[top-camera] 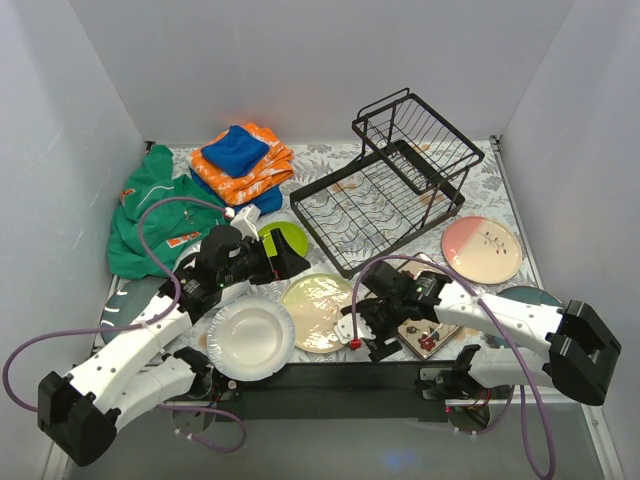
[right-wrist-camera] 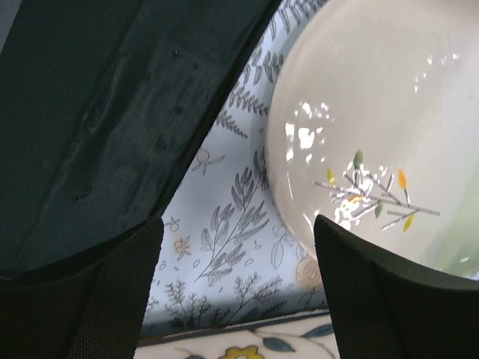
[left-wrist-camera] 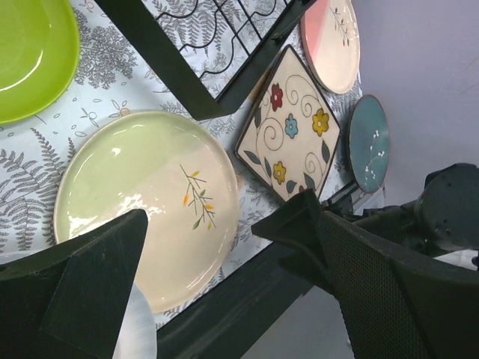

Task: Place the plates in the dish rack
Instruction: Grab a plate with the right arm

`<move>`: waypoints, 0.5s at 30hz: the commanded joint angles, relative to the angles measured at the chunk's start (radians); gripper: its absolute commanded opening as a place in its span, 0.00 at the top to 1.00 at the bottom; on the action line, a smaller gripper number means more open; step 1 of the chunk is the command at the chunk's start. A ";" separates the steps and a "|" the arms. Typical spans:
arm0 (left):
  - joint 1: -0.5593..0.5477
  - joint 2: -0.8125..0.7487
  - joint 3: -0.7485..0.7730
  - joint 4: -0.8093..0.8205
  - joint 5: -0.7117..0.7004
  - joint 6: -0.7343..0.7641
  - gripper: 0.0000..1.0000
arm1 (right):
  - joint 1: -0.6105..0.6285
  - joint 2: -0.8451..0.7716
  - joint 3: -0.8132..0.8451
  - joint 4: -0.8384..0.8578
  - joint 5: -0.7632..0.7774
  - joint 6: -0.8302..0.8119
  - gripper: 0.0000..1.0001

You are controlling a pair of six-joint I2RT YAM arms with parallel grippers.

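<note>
Your right hand (top-camera: pixel 362 328) is open and holds nothing. In the wrist view its two fingers stand apart over the patterned desk (right-wrist-camera: pixel 224 224), with the rim of the cream-green floral plate (right-wrist-camera: pixel 374 112) just ahead of them. That plate lies flat on the desk, so the likeliest failure is a close that catches only the glossy lip. The fingers would then shove it sideways instead of getting under it, or it would slip out once it is lifted.

A shove would send it toward the white plate (top-camera: pixel 250 338), which sits just beside it and perhaps touches it. Behind your hand, the square flowered plate (top-camera: pixel 425 335) lies under the wrist, so a low approach could scrape or nudge it.

Your left hand (top-camera: pixel 290 262) is also wide open and empty. It hangs over the far edge of the same plate, near the lime green plate (top-camera: pixel 283 236). With both arms this close, a lift or swing could knock them together.

The dish rack (top-camera: pixel 385 190) stands beyond, with no plate in it that I can see. Its near rail is low and dark, and a tilted plate carried across could strike it rather than drop into a slot.
</note>
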 commanded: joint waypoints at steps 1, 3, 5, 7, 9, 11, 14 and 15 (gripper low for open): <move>-0.005 -0.056 0.035 -0.070 -0.047 0.024 0.02 | 0.053 0.030 0.034 0.111 0.007 -0.060 0.16; -0.005 -0.064 0.024 -0.073 -0.050 0.021 0.02 | 0.068 0.048 0.027 0.145 0.012 -0.064 0.18; -0.005 -0.072 0.018 -0.074 -0.053 0.017 0.02 | 0.093 0.061 0.016 0.168 0.033 -0.071 0.20; -0.005 -0.067 0.013 -0.076 -0.055 0.015 0.02 | 0.113 0.087 0.013 0.200 0.070 -0.072 0.23; -0.005 -0.064 0.012 -0.077 -0.058 0.012 0.02 | 0.133 0.116 0.016 0.209 0.084 -0.081 0.28; -0.005 -0.063 0.010 -0.079 -0.063 0.009 0.02 | 0.139 0.131 0.023 0.211 0.092 -0.075 0.30; -0.005 -0.069 0.007 -0.081 -0.066 0.008 0.02 | 0.140 0.139 0.030 0.211 0.087 -0.071 0.32; -0.005 -0.070 0.004 -0.082 -0.069 0.005 0.02 | 0.140 0.139 0.030 0.215 0.082 -0.064 0.32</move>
